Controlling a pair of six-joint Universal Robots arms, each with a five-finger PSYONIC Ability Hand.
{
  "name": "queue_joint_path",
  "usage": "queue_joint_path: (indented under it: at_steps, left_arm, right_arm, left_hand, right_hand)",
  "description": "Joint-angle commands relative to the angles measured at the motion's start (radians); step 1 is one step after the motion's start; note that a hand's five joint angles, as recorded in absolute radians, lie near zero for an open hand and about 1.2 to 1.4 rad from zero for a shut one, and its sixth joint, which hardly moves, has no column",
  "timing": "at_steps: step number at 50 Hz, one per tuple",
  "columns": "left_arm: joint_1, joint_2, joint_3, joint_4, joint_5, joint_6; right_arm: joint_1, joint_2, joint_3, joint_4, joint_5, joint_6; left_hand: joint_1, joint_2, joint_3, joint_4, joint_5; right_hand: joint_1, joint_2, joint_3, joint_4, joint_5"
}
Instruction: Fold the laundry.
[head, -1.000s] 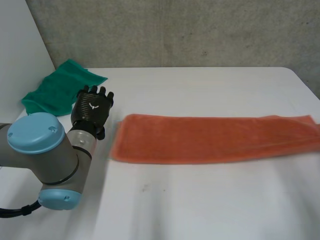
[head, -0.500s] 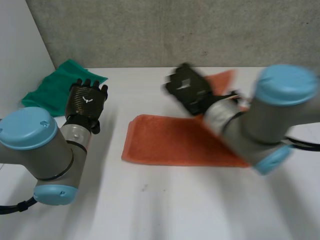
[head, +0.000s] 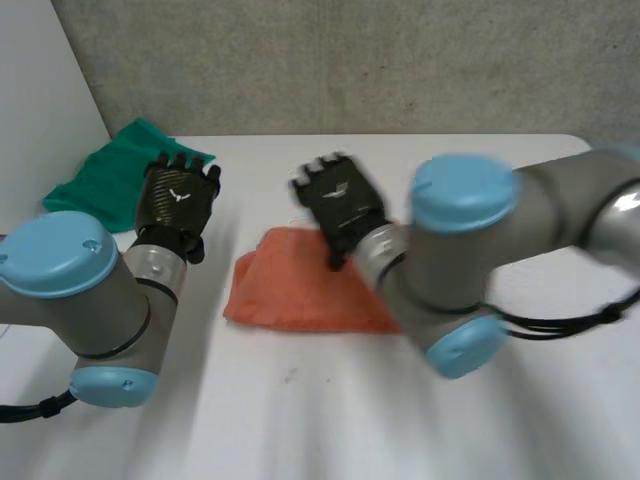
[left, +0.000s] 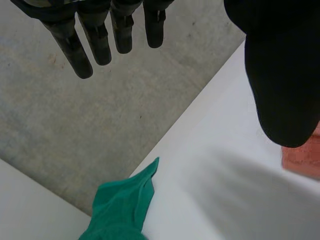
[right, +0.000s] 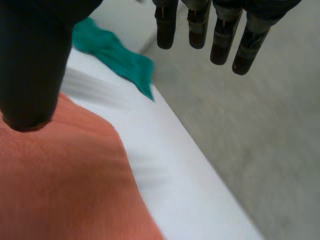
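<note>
Right hand (head: 340, 205) has swung further left since half a second ago, and the orange towel (head: 285, 292) now sits folded shorter on the white table (head: 300, 420), just below it. Its fingers are straight and spread, gripping nothing. Left hand (head: 178, 200) hovers empty with loose fingers, near the green cloth (head: 105, 180).

This looks like a robotics lab or test cell. A rough grey concrete wall (head: 350, 60) stands behind a plain white surface (head: 300, 430), and a white panel (head: 40, 90) closes off one side. Two industrial arms with grey joints and light-blue caps, the left arm (head: 80, 300) and the right arm (head: 470, 270), reach over the surface. Two cloths lie on it, an orange towel (head: 290, 295) and a green cloth (head: 95, 180)
</note>
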Motion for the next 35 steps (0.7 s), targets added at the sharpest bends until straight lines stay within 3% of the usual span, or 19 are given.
queue_joint_path:
  at_steps: [1, 7, 10, 14, 15, 26, 35]
  left_arm:
    - [-0.065, -0.003, 0.036, 0.001, -0.001, 0.0]
    - [-0.091, -0.007, 0.049, 0.002, -0.002, 0.0]
    - [-0.111, -0.01, 0.053, 0.002, -0.002, 0.0]
    - [-0.122, -0.011, 0.055, 0.002, -0.004, 0.0]
    - [-0.122, -0.011, 0.055, 0.002, -0.004, 0.0]
    - [-0.116, 0.006, 0.05, -0.004, -0.006, 0.001]
    - [-0.099, 0.049, 0.049, -0.009, -0.007, 0.001]
  right_arm:
    - [-0.205, -0.18, 0.277, 0.12, -0.042, 0.204]
    - [-0.312, -0.186, 0.453, 0.065, -0.082, 0.17]
    - [-0.349, -0.179, 0.518, -0.024, -0.09, 0.139]
    - [-0.366, -0.139, 0.55, -0.119, -0.074, 0.087]
    - [-0.375, -0.131, 0.551, -0.128, -0.071, 0.064]
    - [-0.43, -0.183, 0.57, -0.114, -0.002, -0.114]
    - [-0.36, -0.251, 0.477, -0.118, -0.007, -0.258]
  left_hand:
    - [-0.018, -0.03, -0.036, -0.029, -0.047]
    - [-0.018, -0.03, -0.036, -0.029, -0.047]
    - [-0.018, -0.03, -0.036, -0.029, -0.047]
    - [-0.018, -0.03, -0.036, -0.029, -0.047]
    - [-0.018, -0.03, -0.036, -0.029, -0.047]
    - [-0.018, -0.03, -0.036, -0.029, -0.047]
    - [-0.018, -0.03, -0.036, -0.029, -0.047]
  right_hand:
    - [-0.028, -0.047, -0.042, -0.062, -0.07]
    - [0.067, 0.048, 0.053, 0.033, 0.025]
    - [0.305, 0.285, 0.29, 0.271, 0.263]
    - [0.797, 0.778, 0.783, 0.763, 0.755]
    - [1.162, 1.143, 1.148, 1.128, 1.12]
    - [1.194, 1.175, 1.18, 1.16, 1.152]
    - [1.194, 1.175, 1.18, 1.16, 1.152]
